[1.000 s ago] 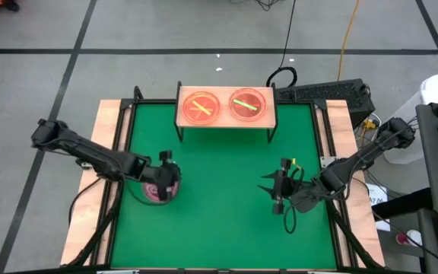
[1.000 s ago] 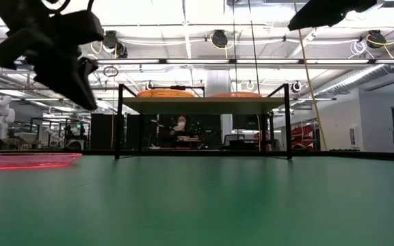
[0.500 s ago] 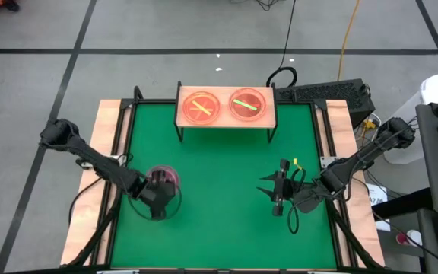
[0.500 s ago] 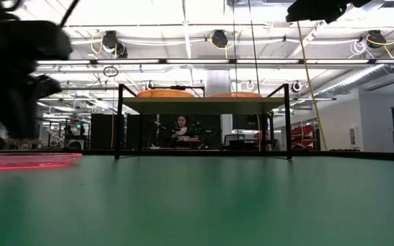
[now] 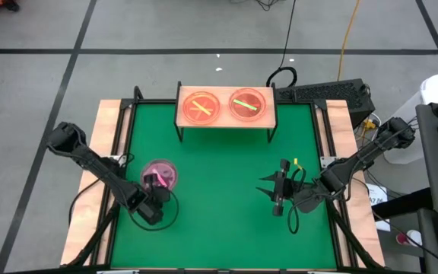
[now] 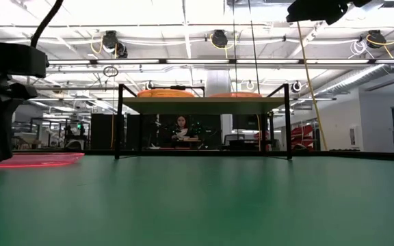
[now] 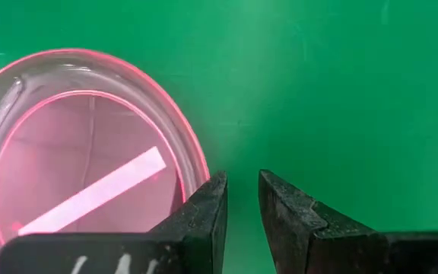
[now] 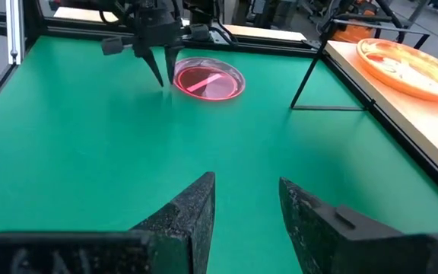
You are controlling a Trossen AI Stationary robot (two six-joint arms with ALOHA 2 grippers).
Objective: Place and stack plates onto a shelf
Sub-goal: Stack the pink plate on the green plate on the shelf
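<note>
1. The shelf [image 5: 225, 108], a light-wood board on thin black legs, stands at the far middle of the green table [image 5: 226, 228].
2. Two amber plates sit side by side on the shelf board: the left one [image 5: 199, 107] carries a yellow stripe, the right one [image 5: 249, 105] a green stripe.
3. In the low view both shelf plates show only as orange rims above the board, the left [image 6: 165, 92] and the right [image 6: 236, 95].
4. A pink plate [image 5: 160, 174] lies flat on the table at the left side, well apart from the shelf, with a bright stripe inside it.
5. The left gripper [image 5: 153, 205] hangs just beside this pink plate, on its near side.
6. In the left wrist view the left gripper's fingers [image 7: 204, 217] stand a narrow gap apart with nothing between them; one tip sits right at the plate's rim [image 7: 192, 152], over bare green table.
7. The right gripper [image 5: 268, 189] waits above the right part of the table, well away from every plate.
8. Its two fingers [image 8: 185, 209] are spread apart and empty, pointing across the table toward the pink plate [image 8: 208, 80] and the left gripper [image 8: 157, 70].
9. A person [image 6: 181, 128] is seated in the room behind the shelf.
</note>
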